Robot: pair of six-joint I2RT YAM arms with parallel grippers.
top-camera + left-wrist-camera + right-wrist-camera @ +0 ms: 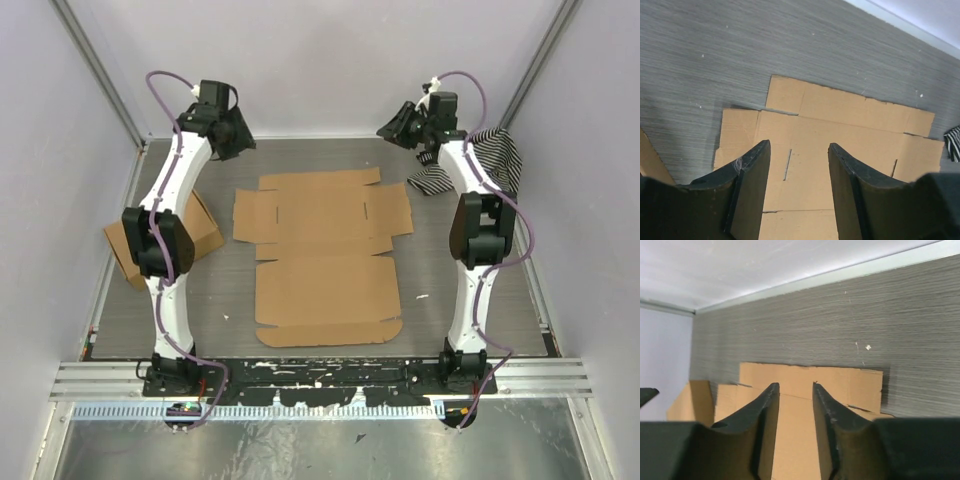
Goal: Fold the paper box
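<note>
Nothing is folded yet. On the counter (440,320) the box (325,255) is laid out fully flat, every flap and tab spread, so the whole fold is judged to be left to do. It is set mid-counter, between the two arms. A squarer box (212,232) is parked at the left edge, partly hidden by the left arm, and a striped cloth (500,155) is bunched at the far right. The left tool (235,135) is raised clear of the counter beyond the box's far left corner, jaws spread wide, nothing gripped. The right tool (395,130) is raised near the far right corner, jaws parted more narrowly and likewise empty. From both wrists the flat box (840,130) is seen ahead, untouched.
</note>
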